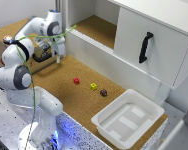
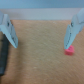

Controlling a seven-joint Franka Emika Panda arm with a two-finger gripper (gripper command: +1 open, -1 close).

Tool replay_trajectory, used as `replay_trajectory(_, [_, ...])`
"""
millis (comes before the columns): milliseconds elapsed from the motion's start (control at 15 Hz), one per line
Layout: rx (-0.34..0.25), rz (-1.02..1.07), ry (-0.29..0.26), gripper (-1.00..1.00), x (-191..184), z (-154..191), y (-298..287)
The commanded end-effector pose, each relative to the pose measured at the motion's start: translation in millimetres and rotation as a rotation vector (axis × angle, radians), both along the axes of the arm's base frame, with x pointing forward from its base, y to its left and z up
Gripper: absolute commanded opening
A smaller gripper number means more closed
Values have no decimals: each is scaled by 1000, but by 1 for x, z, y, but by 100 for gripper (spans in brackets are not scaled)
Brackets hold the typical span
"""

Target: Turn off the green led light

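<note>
Green led light cannot be picked out in either view. At the exterior view's left stands the arm [image 1: 24,75]; its claw [image 2: 40,46] hangs with fingers [image 2: 9,30] apart over the cork tabletop [image 1: 59,85]. Rightward lie a red cube [image 1: 76,80], a yellow cube [image 1: 93,86], a dark cube [image 1: 103,92], then a white bin [image 1: 106,125].

green led light, not distinguishable in either view, its state, pose and place cannot be told
</note>
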State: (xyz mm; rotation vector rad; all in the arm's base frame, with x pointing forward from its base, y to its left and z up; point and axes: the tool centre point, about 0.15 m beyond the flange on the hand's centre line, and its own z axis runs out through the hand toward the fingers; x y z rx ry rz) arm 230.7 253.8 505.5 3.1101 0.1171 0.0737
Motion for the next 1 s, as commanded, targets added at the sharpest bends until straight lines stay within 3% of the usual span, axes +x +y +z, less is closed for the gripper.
replay_trajectory(0, [-24, 376, 31, 100, -36, 80, 111])
replay_trajectory(267, [63, 660, 61, 100, -65, 94, 177])
replay_trajectory(467, [9, 786, 51, 100, -86, 76, 202])
replay_trajectory(533, [-17, 824, 25, 100, -92, 69, 210])
replay_trajectory(600, [-8, 846, 30, -100, -95, 60, 219])
replay_trajectory(933, [-65, 854, -12, -100, -91, 23, 232])
